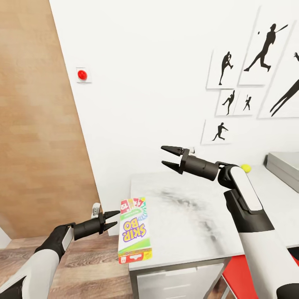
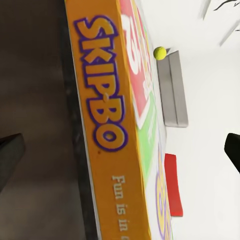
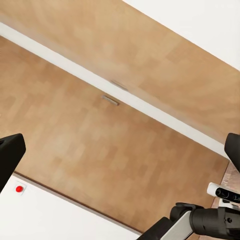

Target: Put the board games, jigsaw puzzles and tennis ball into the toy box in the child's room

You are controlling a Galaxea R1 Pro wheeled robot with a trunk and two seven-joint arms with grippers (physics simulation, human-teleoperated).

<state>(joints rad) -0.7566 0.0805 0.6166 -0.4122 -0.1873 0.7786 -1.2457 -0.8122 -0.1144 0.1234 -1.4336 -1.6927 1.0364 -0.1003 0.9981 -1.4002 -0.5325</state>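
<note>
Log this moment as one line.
left gripper: at Skip-Bo box, table edge | right gripper: open, empty | ball: on table

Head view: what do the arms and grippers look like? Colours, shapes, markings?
Both arms have glossy white shell segments with black joint sections and black cylindrical wrists. The left gripper and right gripper are matte black, each with two tapered, pointed fingers. No cables, logos or markings are visible.
</note>
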